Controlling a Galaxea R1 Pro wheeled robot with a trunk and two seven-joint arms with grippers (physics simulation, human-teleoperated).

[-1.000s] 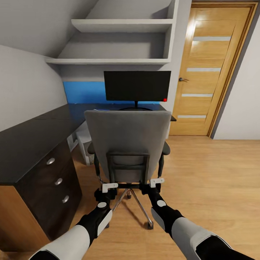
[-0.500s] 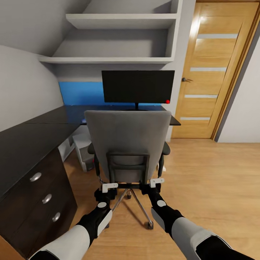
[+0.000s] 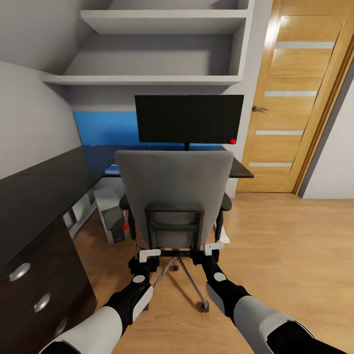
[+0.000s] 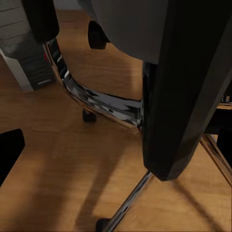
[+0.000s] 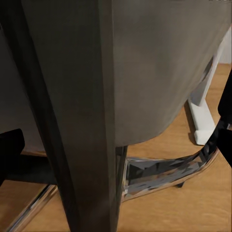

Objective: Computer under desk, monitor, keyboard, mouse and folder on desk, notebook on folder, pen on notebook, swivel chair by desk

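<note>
both tools (image 3: 148,254) at swivel chair (image 3: 174,189)

The head camera looks down from behind the swivel chair (image 3: 174,196) toward the desk (image 3: 44,187); both wrist cameras sit close behind its lower backrest.

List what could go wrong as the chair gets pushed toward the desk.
1. The computer stands on the floor just left of the chair; the star base's casters could catch it.
2. The chair back hides the seat, so anything lying there could slide off unseen.
3. The left end effector and right end effector sit low at the backrest's bottom; an uneven push may swivel the chair.
</note>
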